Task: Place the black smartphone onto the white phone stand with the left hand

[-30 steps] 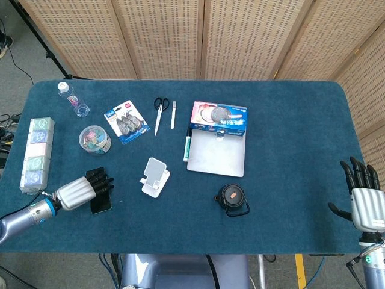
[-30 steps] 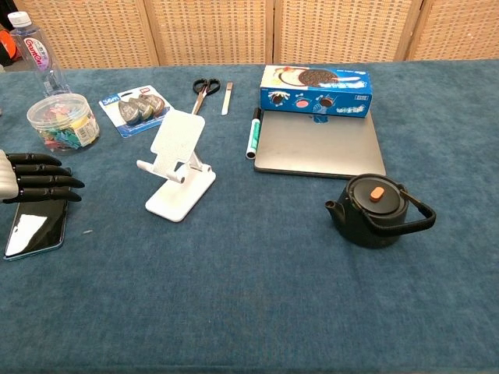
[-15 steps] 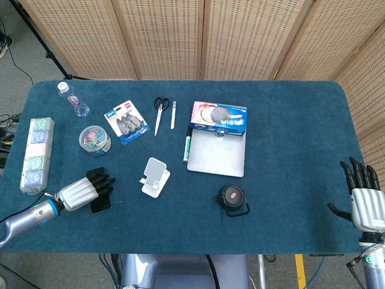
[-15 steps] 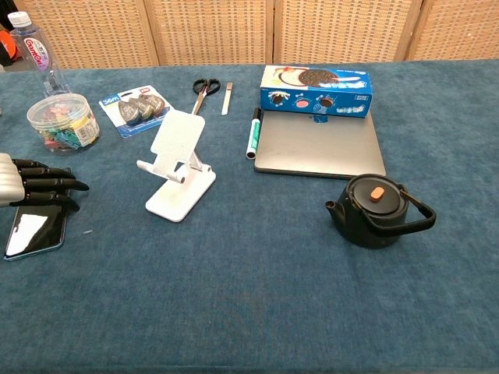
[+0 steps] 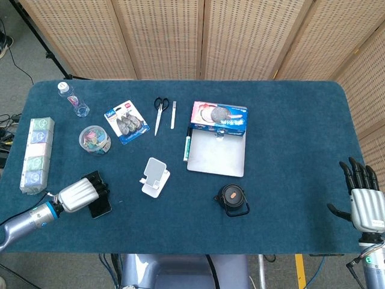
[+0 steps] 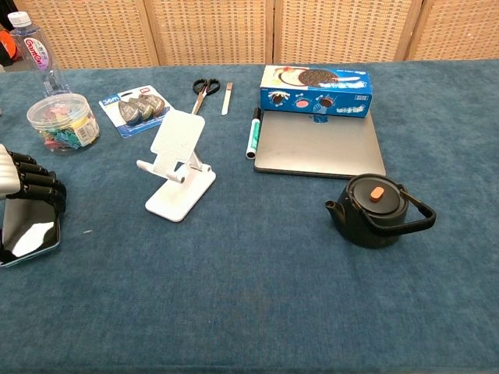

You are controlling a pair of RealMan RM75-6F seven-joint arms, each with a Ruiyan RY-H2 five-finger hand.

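Note:
The black smartphone (image 5: 101,206) (image 6: 31,238) lies at the table's front left, its near edge tipped up a little in the chest view. My left hand (image 5: 79,193) (image 6: 25,181) has its dark fingers curled down over the phone's far edge and grips it. The white phone stand (image 5: 155,176) (image 6: 178,165) stands upright with nothing on it, to the right of the phone and apart from the hand. My right hand (image 5: 363,201) hangs off the table's front right corner, fingers spread, holding nothing; the chest view does not show it.
A black kettle (image 5: 231,198) (image 6: 378,209) sits right of the stand. Behind it lie a grey laptop (image 5: 216,153) (image 6: 320,144), a blue cookie box (image 6: 316,80) and a green marker (image 6: 253,134). A clear jar (image 6: 62,122), blister pack (image 6: 136,109) and scissors (image 6: 204,87) sit behind the stand.
My left hand's fingers went from lying straight above the phone to curling down over it. The phone has shifted slightly left and tipped. The right hand has not moved.

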